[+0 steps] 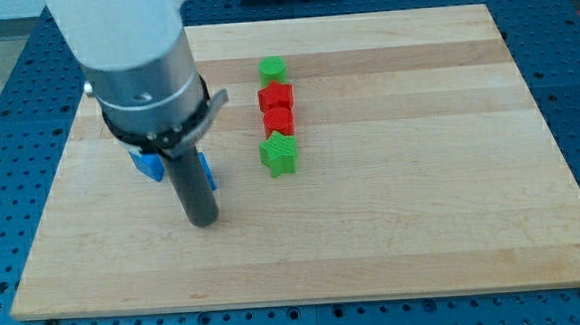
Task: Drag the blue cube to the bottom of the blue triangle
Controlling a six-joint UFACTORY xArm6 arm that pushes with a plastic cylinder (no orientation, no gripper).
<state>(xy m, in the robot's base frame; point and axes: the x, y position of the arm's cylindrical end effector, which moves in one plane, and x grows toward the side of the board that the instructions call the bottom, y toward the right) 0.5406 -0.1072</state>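
Observation:
My tip (204,222) rests on the wooden board (421,195) in the left half. Two blue blocks show partly behind the rod. One blue block (150,165) pokes out to the rod's left, under the arm's collar. The other blue block (207,173) shows as a sliver on the rod's right. I cannot tell which is the cube and which the triangle. The tip is just below both of them.
A column of blocks stands right of the rod: a green block (272,70) at the top, a red block (276,96), a second red block (279,120), and a green star-like block (279,155) at the bottom.

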